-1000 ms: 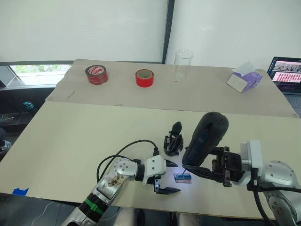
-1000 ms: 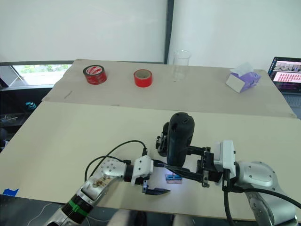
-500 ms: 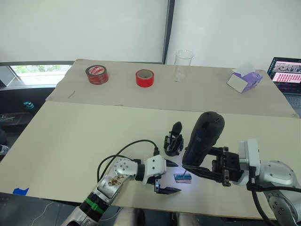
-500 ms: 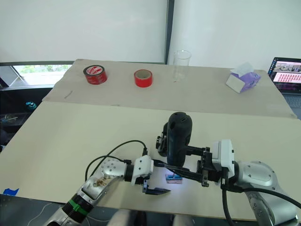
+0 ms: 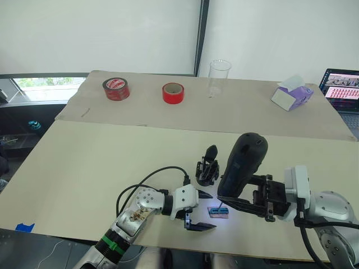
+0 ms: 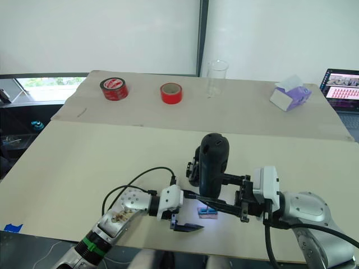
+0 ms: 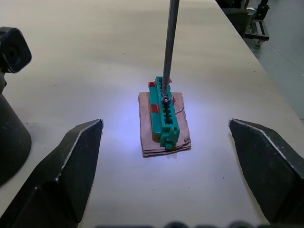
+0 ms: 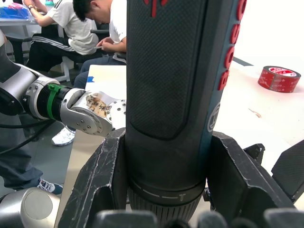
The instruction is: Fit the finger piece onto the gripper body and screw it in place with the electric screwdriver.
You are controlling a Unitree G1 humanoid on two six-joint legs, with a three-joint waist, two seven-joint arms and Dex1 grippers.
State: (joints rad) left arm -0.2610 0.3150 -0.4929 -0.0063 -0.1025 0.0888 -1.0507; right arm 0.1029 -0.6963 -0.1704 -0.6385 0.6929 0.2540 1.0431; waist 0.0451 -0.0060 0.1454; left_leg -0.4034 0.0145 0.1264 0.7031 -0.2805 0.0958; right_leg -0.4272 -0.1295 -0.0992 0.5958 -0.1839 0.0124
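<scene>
The right gripper point(image 5: 255, 199) is clamped on the electric screwdriver point(image 5: 241, 164), its bit on the green block point(image 7: 164, 118) near the table's point(image 5: 84, 162) near edge. The left gripper point(image 5: 199, 210) is spread wide around that block — the gripper body point(image 5: 206, 168) stands just beyond, with open table to the left.

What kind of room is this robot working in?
Probably a shared lab or office workroom: a beige cardboard-covered worktable, an open laptop with a lit screen at its far edge, two red tape rolls, and seated people at desks nearby.

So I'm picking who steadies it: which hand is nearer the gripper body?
Left. The open left hand sits just in front of the gripper body; the right hand, gripping the electric screwdriver, is further off to its right.
</scene>
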